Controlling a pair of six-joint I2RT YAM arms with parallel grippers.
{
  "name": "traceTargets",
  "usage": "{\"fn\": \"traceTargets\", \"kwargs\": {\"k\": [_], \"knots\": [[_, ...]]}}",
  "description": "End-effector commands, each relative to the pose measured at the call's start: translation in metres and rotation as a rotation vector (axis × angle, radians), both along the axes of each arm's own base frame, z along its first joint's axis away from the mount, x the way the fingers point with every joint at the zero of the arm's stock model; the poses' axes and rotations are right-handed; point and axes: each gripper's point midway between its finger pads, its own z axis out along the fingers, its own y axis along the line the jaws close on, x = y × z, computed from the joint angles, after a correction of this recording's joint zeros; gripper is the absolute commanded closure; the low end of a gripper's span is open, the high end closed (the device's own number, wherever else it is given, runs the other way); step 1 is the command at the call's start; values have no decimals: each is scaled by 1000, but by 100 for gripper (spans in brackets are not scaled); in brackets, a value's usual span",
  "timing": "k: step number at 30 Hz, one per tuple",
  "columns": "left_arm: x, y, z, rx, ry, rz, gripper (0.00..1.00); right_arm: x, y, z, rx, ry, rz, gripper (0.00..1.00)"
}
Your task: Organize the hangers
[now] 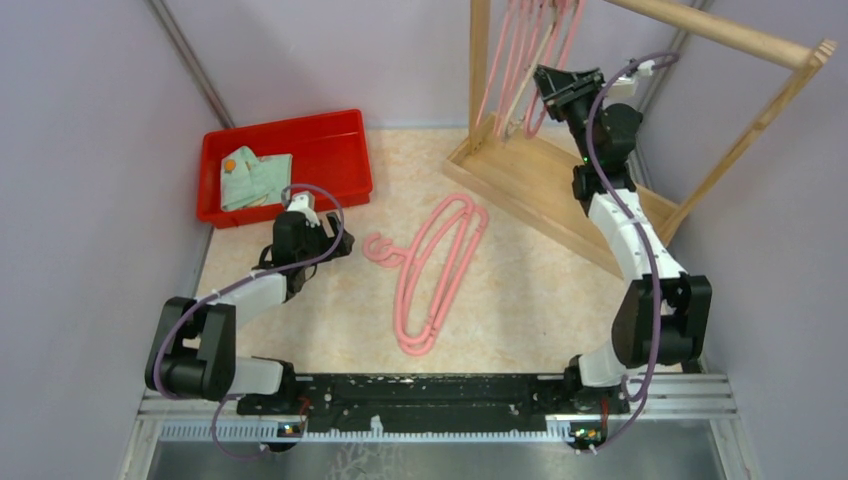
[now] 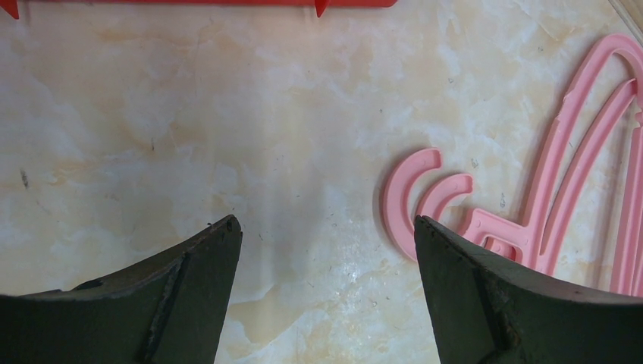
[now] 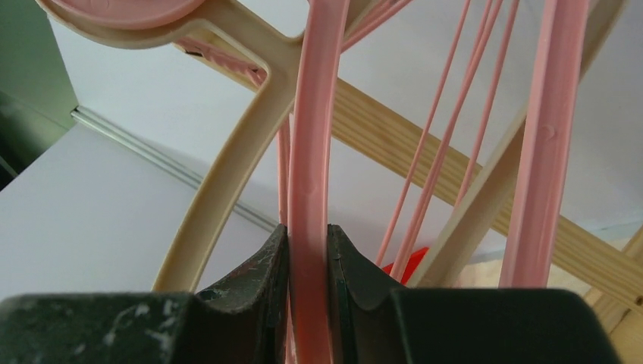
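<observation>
Two pink hangers [image 1: 440, 268] lie stacked on the table, hooks toward the left; their hooks and upper arms show in the left wrist view [image 2: 546, 189]. My left gripper [image 1: 335, 243] is open and empty just left of the hooks, low over the table [image 2: 326, 227]. Several pink hangers [image 1: 520, 60] and a beige one [image 3: 220, 167] hang from the wooden rack [image 1: 540, 180] at the back right. My right gripper [image 1: 555, 85] is raised at the rack, shut on the arm of a hanging pink hanger [image 3: 309, 152], its midpoint between the fingertips [image 3: 308, 231].
A red tray [image 1: 340, 140] with a folded green cloth [image 1: 255, 178] sits at the back left. The rack's top rail [image 1: 730, 32] and angled post stand above the right arm. Purple walls enclose the table on both sides.
</observation>
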Motion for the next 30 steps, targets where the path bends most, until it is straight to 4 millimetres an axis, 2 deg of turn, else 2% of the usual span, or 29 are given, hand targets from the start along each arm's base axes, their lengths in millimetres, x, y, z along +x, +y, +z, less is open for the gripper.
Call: {"fn": "traceTargets", "kwargs": {"k": [1,5,7,8,9,14,15,23,25,27,30], "knots": [[9,0,9,7,-27,3,11,23,14,-28,-26,95,9,100],[8,2,7,20,-24,10,11,39,34,-43,-47,137,47,100],[8,2,6,20,-21,10,11,43,45,-40,-52,135,73,100],[8,2,6,20,-22,9,10,52,50,-55,-59,168,80,100],[8,2,6,22,-22,8,10,54,53,-61,-60,179,83,100],[7,4,5,32,-19,11,10,51,45,-80,-38,221,40,100],[6,4,4,31,-17,11,10,43,42,-67,-30,197,32,100],[5,2,6,16,-20,5,10,25,32,-59,16,176,-2,98],[4,2,6,14,-21,5,10,22,31,-56,19,171,-3,93],[4,2,5,15,-19,7,10,18,31,-56,15,178,-4,79],[4,3,4,20,-17,10,10,8,28,-50,-16,170,-16,65]]}}
